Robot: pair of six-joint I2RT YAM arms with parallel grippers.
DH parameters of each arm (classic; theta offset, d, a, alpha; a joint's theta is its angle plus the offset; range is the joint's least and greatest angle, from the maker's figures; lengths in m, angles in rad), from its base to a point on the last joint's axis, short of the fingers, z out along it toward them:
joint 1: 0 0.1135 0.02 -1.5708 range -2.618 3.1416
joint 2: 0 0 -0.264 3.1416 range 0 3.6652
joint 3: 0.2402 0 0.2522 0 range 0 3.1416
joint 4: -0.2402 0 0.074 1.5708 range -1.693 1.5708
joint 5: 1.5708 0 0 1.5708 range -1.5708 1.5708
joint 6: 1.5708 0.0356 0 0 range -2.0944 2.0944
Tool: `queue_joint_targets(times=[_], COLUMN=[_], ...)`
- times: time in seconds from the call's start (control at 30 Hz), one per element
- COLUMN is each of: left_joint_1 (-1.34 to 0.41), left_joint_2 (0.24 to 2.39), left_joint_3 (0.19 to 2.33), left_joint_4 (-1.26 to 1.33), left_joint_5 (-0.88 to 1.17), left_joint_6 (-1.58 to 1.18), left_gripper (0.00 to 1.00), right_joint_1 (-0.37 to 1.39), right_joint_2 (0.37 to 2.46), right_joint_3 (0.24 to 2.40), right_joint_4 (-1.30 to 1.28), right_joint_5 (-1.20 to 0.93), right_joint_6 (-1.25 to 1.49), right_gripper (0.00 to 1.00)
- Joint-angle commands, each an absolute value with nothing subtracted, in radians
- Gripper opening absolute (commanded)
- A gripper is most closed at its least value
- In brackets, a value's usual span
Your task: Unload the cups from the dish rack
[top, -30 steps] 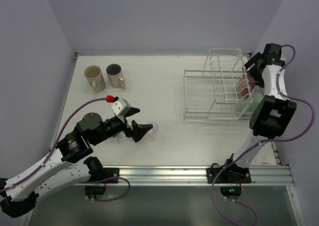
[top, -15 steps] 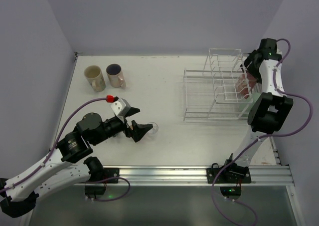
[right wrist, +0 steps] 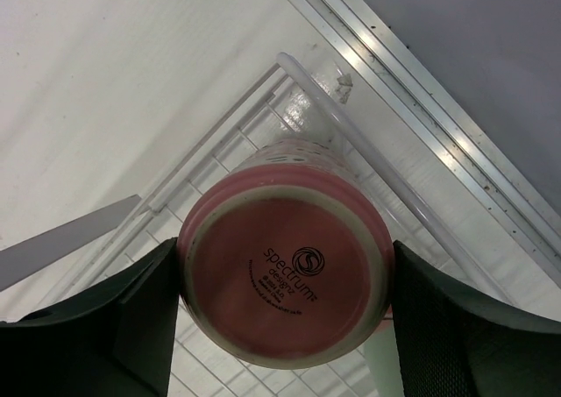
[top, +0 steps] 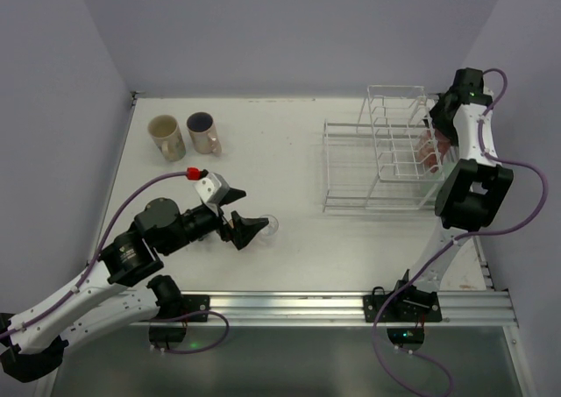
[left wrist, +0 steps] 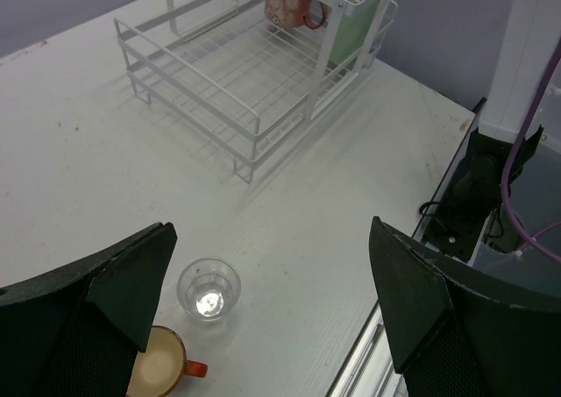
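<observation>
The white dish rack (top: 386, 156) stands at the right. The pink cup (right wrist: 285, 301) sits bottom-up in its tall section, next to the green tumbler (right wrist: 379, 372). My right gripper (right wrist: 285, 261) is closed on the pink cup, one finger pressed on each side; in the top view the gripper (top: 438, 130) is at the rack's far right end. My left gripper (left wrist: 272, 239) is open and empty, above the clear glass (left wrist: 209, 289) and the orange cup (left wrist: 156, 372) on the table. Two beige mugs (top: 165, 137) (top: 203, 132) stand at the far left. One of them is dark blue inside.
The rack's low tray section (left wrist: 219, 73) holds no cups. The table's near edge and metal rail (top: 333, 305) run along the front. Purple walls close in the left, back and right sides.
My right wrist has turned slightly at the rack's far end. The left arm and the cups on the table have not moved.
</observation>
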State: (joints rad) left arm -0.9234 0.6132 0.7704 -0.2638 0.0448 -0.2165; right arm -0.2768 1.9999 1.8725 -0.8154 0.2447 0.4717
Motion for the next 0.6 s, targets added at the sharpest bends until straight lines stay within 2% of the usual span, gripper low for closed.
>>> queue_joint_targets(times=[0.0,0.1,0.33,0.57], left_joint_1=[-0.928,-0.928,-0.927,-0.927], left_joint_2=[0.617,0.618,0.623,0.626], left_joint_3=[0.762,0.762,0.762,0.764], left_joint_4=[-0.25,-0.249,-0.252,-0.252], left_joint_5=[0.032,0.031,0.023,0.021], left_joint_6=[-0.198,-0.198,-0.198,-0.198], left_gripper=[1.0,1.0,1.0,1.0], right_joint_1=[-0.276,-0.276,-0.276,-0.276], right_joint_2=[1.977,1.909,1.769,1.675], right_joint_3=[1.875,1.847,1.784,1.732], right_joint_4=[-0.821,-0.746,-0.632,-0.565], right_joint_5=[0.249,0.238,0.268,0.322], right_joint_6=[0.468,0.485,0.5,0.508], right_gripper=[0.61,0.54,0.44,0.42])
